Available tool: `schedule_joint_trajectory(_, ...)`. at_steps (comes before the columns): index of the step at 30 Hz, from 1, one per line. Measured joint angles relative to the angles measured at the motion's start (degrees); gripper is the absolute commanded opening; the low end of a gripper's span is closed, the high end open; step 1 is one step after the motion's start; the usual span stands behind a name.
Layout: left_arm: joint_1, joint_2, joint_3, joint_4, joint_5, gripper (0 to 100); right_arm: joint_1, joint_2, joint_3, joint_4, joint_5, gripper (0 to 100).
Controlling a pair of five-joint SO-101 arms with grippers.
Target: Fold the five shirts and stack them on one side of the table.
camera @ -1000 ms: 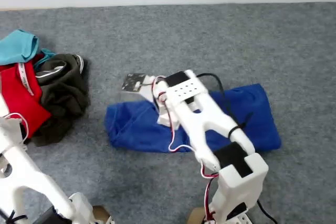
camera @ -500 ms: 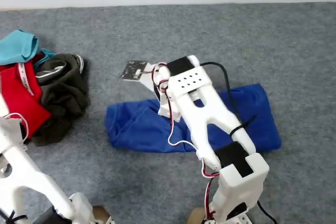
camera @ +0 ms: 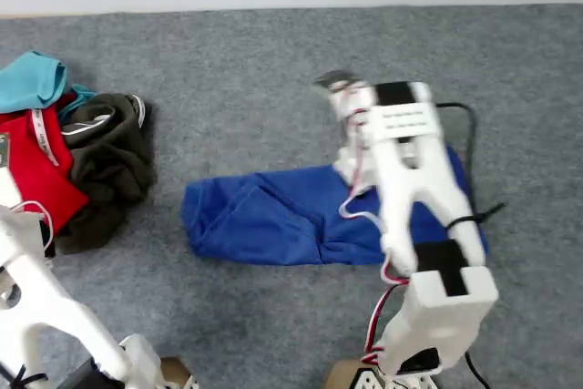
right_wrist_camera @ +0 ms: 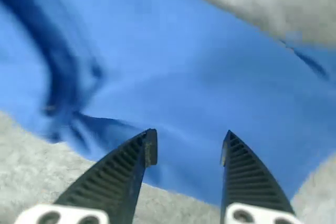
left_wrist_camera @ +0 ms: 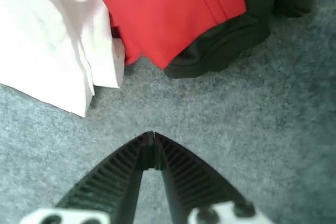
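- Right pincer (right_wrist_camera: 189, 148) gapes partway, empty; blue shirt (right_wrist_camera: 210, 72) lies just beneath, seemingly part-folded
- Left pincer (left_wrist_camera: 154, 141) closed, empty; red shirt (left_wrist_camera: 168, 9) ahead, heaped unfolded; most folding remains, I judge

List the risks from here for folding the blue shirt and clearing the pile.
The blue shirt lies creased, so the open right gripper may pinch several layers and bunch the fold. The red shirt, dark shirt and teal shirt overlap in a heap; pulling one with the left gripper could drag the others along.
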State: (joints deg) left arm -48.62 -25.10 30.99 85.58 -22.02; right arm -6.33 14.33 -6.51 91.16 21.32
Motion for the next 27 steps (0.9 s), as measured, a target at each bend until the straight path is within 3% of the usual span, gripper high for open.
schedule_joint_trajectory(8, 0.0, 0.0, -0.5, 3.0, 0.0, 1, 11.2, 0.8, 0.0, -3.5, -2.9, 31.5)
schedule_joint_trajectory(27, 0.0, 0.0, -3.0, 3.3, 0.0, 1, 16.1, 16.5, 0.0, -14.4, -3.6, 31.4)
